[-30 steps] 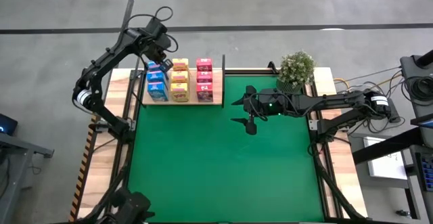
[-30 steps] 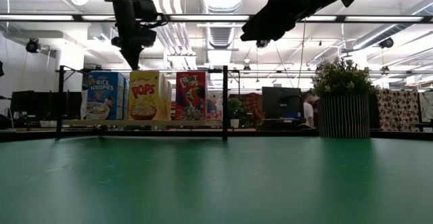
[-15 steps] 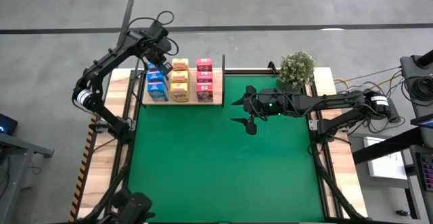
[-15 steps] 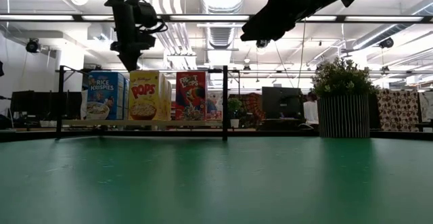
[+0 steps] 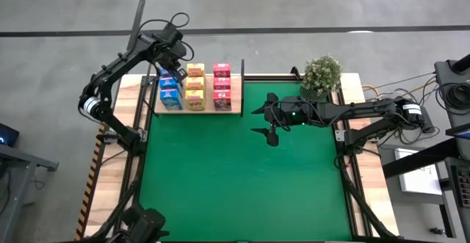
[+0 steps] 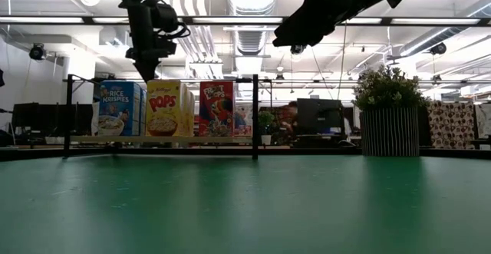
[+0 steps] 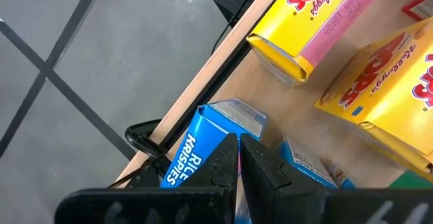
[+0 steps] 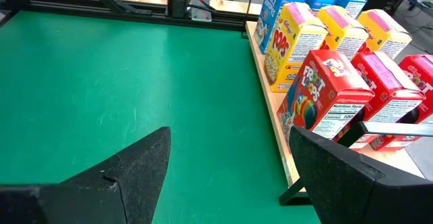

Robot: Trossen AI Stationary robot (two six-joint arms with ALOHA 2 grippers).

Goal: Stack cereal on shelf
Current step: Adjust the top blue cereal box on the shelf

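**High view: shelf stocked, both arms raised**

Green mat (image 5: 242, 169): covers the table; landmark is the shelf (image 5: 236, 105), at the mat's far left corner.
Plant (image 5: 321, 74): well to the right of the shelf.
Cereal boxes: on the shelf in three rows, blue (image 5: 170, 93), yellow (image 5: 194, 85), pink (image 5: 222, 84).
Left gripper (image 6: 145, 67): above the shelf's blue row, fingers pressed together, empty.
Right gripper (image 5: 267, 120): over the mat, right of the shelf, fingers spread wide, empty.
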